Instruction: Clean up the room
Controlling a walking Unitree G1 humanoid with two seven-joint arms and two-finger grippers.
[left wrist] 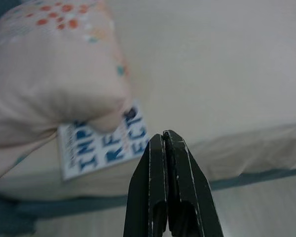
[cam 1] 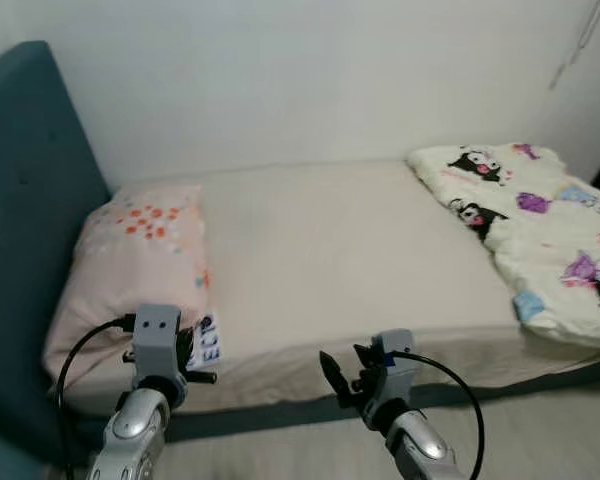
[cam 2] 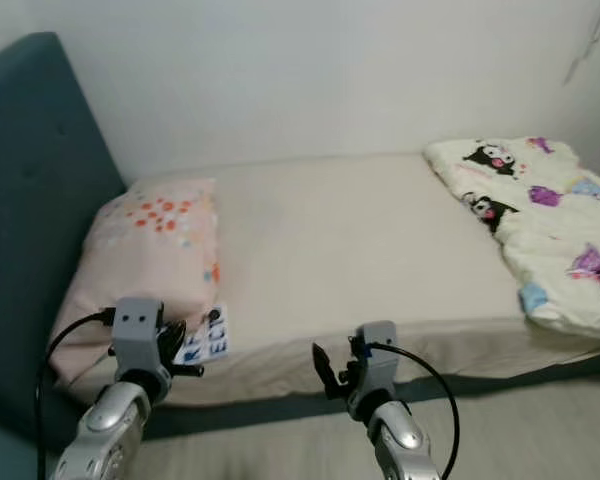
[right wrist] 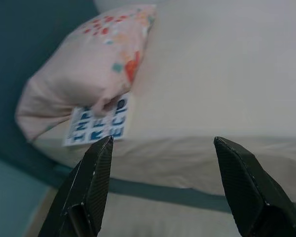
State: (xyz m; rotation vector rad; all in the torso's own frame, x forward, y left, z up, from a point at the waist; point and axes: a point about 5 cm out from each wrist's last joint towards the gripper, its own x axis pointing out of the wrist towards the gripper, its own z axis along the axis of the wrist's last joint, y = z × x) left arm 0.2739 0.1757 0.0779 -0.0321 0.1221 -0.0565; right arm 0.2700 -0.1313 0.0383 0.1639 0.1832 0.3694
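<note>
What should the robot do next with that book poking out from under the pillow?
Probably open the left gripper and ease it toward the book. Its fingers are shut, not touching the book, which lies half under the pink pillow near the bed edge.

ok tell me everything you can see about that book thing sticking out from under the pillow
The book is thin and flat, with a white cover bearing rows of large blue block letters. It lies on the cream mattress near the bed's front edge, at the headboard end. The pink pillow rests on its upper part and hides it. The shut left gripper hovers just short of it, not touching.
</note>
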